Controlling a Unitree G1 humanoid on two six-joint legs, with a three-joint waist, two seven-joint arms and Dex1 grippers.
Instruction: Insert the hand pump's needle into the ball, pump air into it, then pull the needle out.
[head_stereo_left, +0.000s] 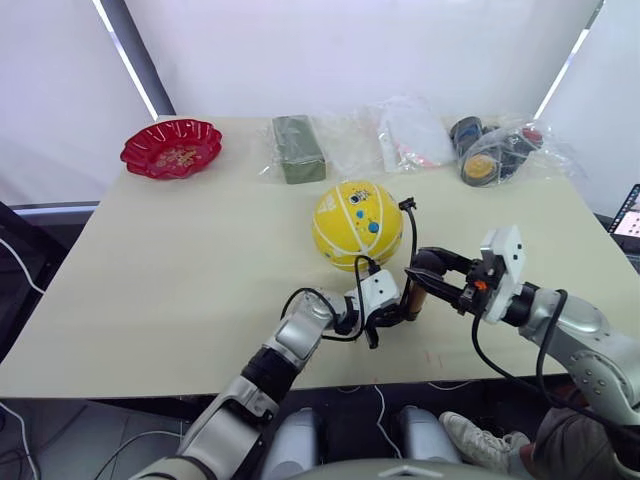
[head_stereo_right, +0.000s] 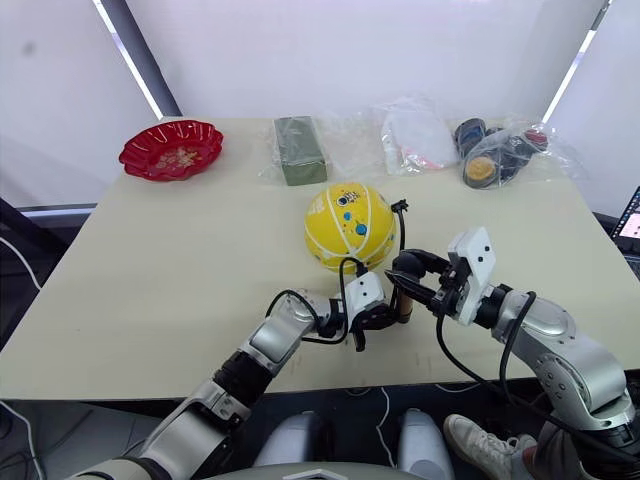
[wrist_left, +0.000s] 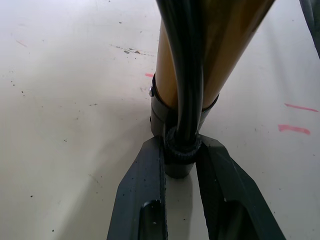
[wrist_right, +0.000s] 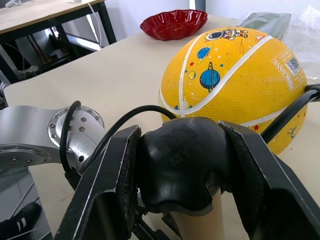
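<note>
The yellow ball (head_stereo_left: 357, 224) with white stripes rests mid-table. Just in front of it the hand pump (head_stereo_left: 413, 298) stands upright, its gold cylinder (wrist_left: 225, 50) rising from a black base cap. My left gripper (head_stereo_left: 385, 318) is shut low on that base, a finger on each side (wrist_left: 145, 190). From the right, my right gripper (head_stereo_left: 428, 270) is shut on the black T-handle (wrist_right: 180, 160) at the pump's top. The thin black hose (head_stereo_left: 411, 235) arcs up to a small black fitting (head_stereo_left: 407, 204) at the ball's upper right side. The needle itself is too small to make out.
A red scalloped bowl (head_stereo_left: 171, 147) sits at the far left. Along the back lie a green wrapped block (head_stereo_left: 298, 148), a clear plastic bag (head_stereo_left: 415, 135) and a bag of round items (head_stereo_left: 495, 150). The table's front edge (head_stereo_left: 330, 385) runs close on the near side of both grippers.
</note>
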